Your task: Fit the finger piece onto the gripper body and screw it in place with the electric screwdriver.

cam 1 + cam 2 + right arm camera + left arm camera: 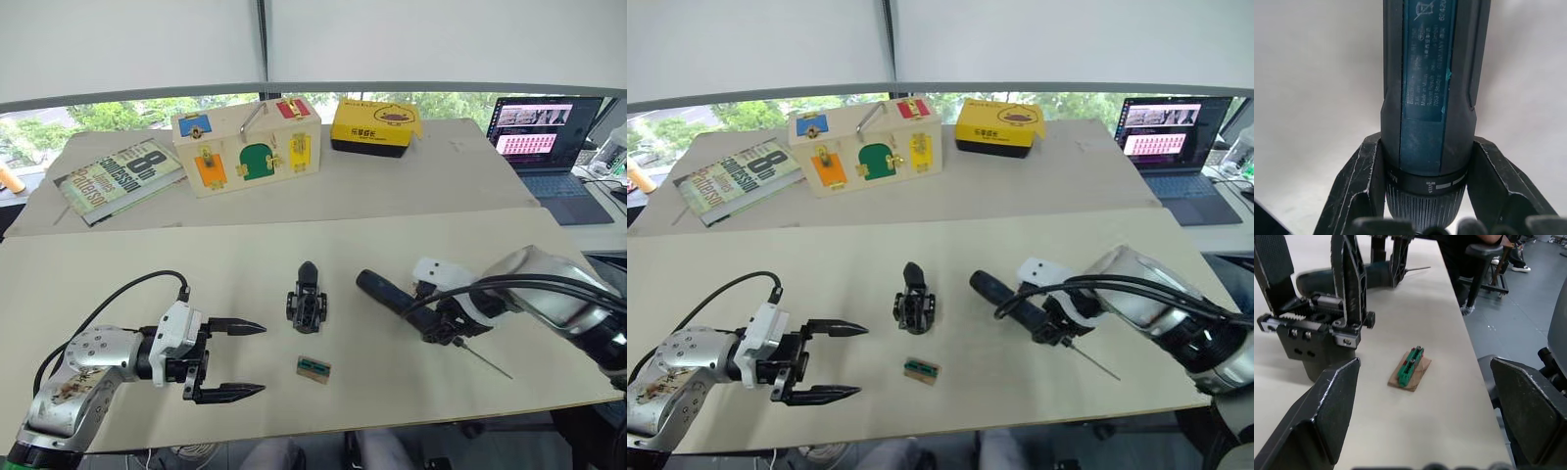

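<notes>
Now the right gripper [441, 318] clamps the electric screwdriver [411, 302]; the left gripper [230, 360], spread empty, must steady the gripper body [307, 297] at its two o'clock.

You have a matt, pale table [118, 274] that looks smooth like board or paper sheet. The screwdriver [1427, 88] is dark plastic with a soft sheen, a glossier teal label, a ribbed collar, and a thin bare-metal bit. The right gripper [443, 328] has matt black plastic fingers [1356, 191] pressed to the barrel. The left gripper [240, 358] has 2 fingers [1327, 411] of black plastic with a fine grainy texture. The gripper body [1320, 328] is matt black plastic with small metal screws. The tray [1410, 368] is glossy green plastic on brown card. The box [245, 147] looks like pale unvarnished wood with painted panels; the book [118, 178] has a glossy cover.
</notes>
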Robot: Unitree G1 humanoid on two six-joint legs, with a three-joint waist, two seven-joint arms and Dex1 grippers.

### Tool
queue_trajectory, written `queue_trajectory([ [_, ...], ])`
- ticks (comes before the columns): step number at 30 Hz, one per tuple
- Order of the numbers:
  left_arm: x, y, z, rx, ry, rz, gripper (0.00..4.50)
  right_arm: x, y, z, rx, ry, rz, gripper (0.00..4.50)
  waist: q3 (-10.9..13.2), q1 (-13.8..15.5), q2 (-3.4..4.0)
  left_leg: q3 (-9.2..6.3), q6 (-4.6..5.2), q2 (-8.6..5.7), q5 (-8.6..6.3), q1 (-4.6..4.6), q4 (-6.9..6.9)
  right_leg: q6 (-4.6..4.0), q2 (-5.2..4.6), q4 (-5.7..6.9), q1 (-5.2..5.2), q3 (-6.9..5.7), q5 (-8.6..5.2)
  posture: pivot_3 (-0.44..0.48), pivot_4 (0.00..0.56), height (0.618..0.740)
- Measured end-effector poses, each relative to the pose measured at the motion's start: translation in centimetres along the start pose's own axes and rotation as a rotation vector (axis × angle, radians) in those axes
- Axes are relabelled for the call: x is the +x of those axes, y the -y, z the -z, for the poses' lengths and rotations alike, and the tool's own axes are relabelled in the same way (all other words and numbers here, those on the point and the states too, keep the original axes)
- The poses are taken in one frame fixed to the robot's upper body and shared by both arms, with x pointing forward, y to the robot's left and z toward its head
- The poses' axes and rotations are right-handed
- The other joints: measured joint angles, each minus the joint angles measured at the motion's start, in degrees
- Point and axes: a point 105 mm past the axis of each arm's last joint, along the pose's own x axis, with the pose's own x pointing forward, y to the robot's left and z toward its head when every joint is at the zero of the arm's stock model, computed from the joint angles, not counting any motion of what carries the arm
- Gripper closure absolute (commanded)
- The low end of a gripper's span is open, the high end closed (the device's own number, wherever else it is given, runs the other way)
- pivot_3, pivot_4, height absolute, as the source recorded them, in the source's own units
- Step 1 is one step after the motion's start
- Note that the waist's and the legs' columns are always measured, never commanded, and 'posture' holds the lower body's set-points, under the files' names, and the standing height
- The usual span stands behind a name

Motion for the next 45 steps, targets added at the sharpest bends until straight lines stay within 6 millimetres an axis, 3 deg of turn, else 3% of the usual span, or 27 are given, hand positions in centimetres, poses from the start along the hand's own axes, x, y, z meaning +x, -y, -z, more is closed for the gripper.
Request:
queue_trajectory([
  [7,-0.7,-0.1,1.0,-0.035,-0.019,0.002,0.00,-5.8,-0.2,-3.2,-0.023,0.421,0.026,2.60,0.1,0.2,0.13,0.00,0.08,0.00,0.04,-0.03,-0.02,-0.01,0.01,-0.02,-0.02,-0.03,0.00,0.000,0.150,0.740],
  [11,-0.9,0.2,1.8,-0.021,-0.042,0.020,0.00,-9.2,-2.8,-6.5,-0.067,0.833,-0.129,2.60,0.1,0.2,0.13,-0.01,0.11,0.03,0.06,0.02,-0.02,-0.01,0.02,-0.01,0.04,-0.01,0.01,0.000,0.150,0.740],
  [13,-0.3,0.7,2.8,-0.015,-0.040,0.036,0.00,-9.9,-4.1,-6.8,-0.100,0.964,-0.148,2.60,0.1,0.6,0.14,-0.03,0.13,0.02,0.07,0.08,-0.07,-0.02,0.02,-0.03,0.09,-0.02,0.01,0.000,0.150,0.740],
  [17,0.4,0.6,4.7,-0.039,-0.043,0.005,0.00,-8.5,-6.7,-6.5,-0.133,1.100,-0.222,2.60,0.1,0.9,0.14,-0.03,0.20,-0.08,0.10,0.06,0.00,0.01,-0.01,0.00,0.11,-0.06,0.02,0.000,0.150,0.740],
  [19,0.8,0.4,4.9,-0.021,-0.061,0.002,0.00,-8.9,-7.9,-7.1,-0.190,1.195,-0.237,2.60,0.1,0.6,0.14,-0.01,0.18,-0.07,0.10,0.09,0.03,0.03,0.00,0.02,0.13,-0.04,0.04,0.000,0.150,0.740],
  [21,1.6,0.3,5.2,0.009,-0.072,0.012,0.00,-9.1,-9.4,-7.5,-0.276,1.280,-0.253,2.60,0.1,0.5,0.15,-0.02,0.17,-0.05,0.09,0.19,0.01,0.03,0.02,0.03,0.19,-0.05,0.04,0.000,0.150,0.740],
  [27,5.1,-0.7,5.3,0.029,-0.022,-0.013,0.00,-6.8,-12.5,-7.6,-0.494,1.335,-0.408,2.60,0.1,0.4,0.14,0.01,0.23,-0.06,0.13,0.23,0.12,0.03,0.04,0.09,0.22,-0.29,0.04,0.000,0.150,0.740],
  [36,6.8,-0.7,5.4,0.035,-0.051,0.025,0.00,-4.6,-13.6,-7.6,-0.585,1.298,-0.507,2.60,0.1,0.4,0.14,-0.02,0.26,-0.05,0.14,0.22,0.12,0.01,0.03,0.12,0.19,-0.30,0.04,0.000,0.150,0.740],
  [45,7.4,-0.7,5.3,0.028,-0.050,0.021,0.00,-4.2,-13.7,-8.6,-0.620,1.303,-0.519,2.60,0.1,0.5,0.14,-0.04,0.27,-0.06,0.14,0.23,0.13,0.01,0.02,0.12,0.21,-0.30,0.04,0.000,0.150,0.740],
])
